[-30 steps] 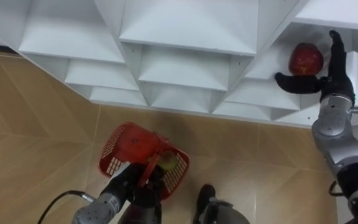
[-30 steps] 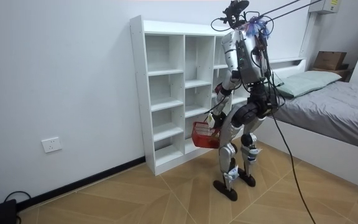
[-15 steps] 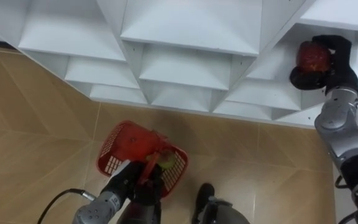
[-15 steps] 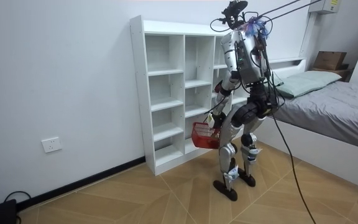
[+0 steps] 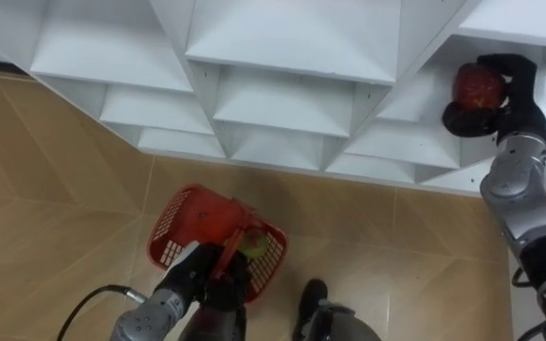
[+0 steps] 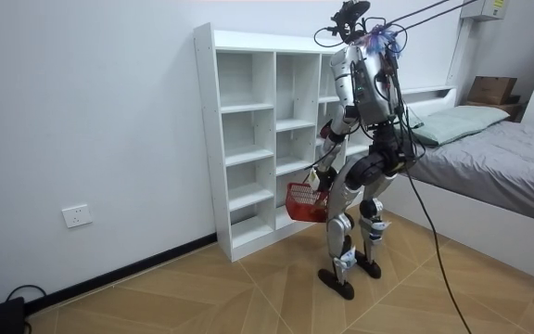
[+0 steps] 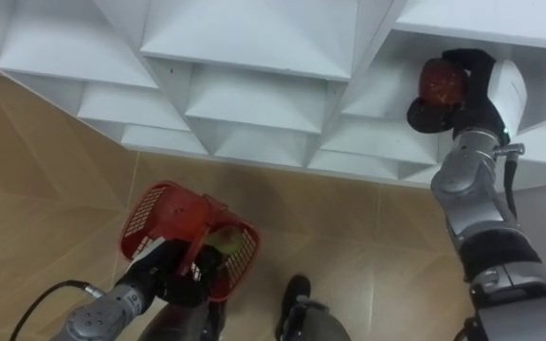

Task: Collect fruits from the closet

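At white shelf (image 5: 282, 57), right hand (image 5: 518, 99) curled round smooth red fruit (image 5: 477, 87); left hand (image 5: 191, 275) clenching red mesh basket (image 5: 176, 223).

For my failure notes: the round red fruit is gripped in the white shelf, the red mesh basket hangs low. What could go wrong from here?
1. The right hand is curled round the round red fruit inside a compartment of the white shelf unit; pulling out, it may clip the compartment's edge and drop it.
2. The red plastic mesh basket, held by the left hand, hangs low, far from that fruit; a release could miss it.
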Motion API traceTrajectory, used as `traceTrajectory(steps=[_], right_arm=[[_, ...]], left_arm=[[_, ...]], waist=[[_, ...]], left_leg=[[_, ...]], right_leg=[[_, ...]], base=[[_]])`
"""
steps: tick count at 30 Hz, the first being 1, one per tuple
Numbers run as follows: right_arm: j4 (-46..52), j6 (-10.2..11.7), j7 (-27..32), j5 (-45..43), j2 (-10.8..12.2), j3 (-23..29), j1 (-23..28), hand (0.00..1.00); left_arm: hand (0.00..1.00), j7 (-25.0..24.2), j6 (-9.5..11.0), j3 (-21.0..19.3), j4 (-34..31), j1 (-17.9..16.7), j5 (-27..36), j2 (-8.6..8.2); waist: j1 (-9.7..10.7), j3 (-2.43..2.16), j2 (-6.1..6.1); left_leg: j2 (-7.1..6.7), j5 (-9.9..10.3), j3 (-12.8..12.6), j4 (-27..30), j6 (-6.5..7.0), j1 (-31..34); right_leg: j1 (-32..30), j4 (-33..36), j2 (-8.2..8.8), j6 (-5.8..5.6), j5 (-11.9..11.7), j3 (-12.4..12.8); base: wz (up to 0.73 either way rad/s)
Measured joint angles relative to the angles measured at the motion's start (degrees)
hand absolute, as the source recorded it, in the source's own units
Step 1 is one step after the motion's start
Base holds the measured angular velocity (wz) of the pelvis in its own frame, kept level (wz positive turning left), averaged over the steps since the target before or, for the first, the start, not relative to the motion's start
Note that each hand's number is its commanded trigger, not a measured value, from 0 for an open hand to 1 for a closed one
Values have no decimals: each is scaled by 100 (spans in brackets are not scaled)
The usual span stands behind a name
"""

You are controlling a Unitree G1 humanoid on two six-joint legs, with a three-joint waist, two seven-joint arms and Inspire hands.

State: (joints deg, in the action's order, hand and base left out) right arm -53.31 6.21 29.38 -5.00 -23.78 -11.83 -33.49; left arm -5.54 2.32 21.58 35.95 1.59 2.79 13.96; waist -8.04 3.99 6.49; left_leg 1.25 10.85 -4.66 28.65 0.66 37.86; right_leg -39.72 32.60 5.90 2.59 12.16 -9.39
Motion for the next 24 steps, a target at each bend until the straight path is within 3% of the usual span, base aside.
traceTrajectory(steps=[15,18,24], right_arm=[[263,-43,-565,-100,4,-74,237,100],[413,-42,-725,-340,100,-121,360,100],[1134,147,-1195,-651,205,-284,775,100]], left_arm=[[100,-4,17,-84,246,60,-1,-7],[100,-1,21,-128,346,54,1,-20],[100,-11,165,-236,344,23,147,-56]], waist=[[-14,-32,-137],[-24,-38,-148],[-2,-113,-270]], left_leg=[[28,-5,26,-100,-12,-369],[25,-6,16,-167,-14,-548],[31,-6,17,-243,-13,-802]], right_leg=[[429,-180,-39,8,-16,-62],[600,-208,-42,8,-17,-66],[904,-394,-63,-23,-37,-90]], base=[[0],[0],[1]])
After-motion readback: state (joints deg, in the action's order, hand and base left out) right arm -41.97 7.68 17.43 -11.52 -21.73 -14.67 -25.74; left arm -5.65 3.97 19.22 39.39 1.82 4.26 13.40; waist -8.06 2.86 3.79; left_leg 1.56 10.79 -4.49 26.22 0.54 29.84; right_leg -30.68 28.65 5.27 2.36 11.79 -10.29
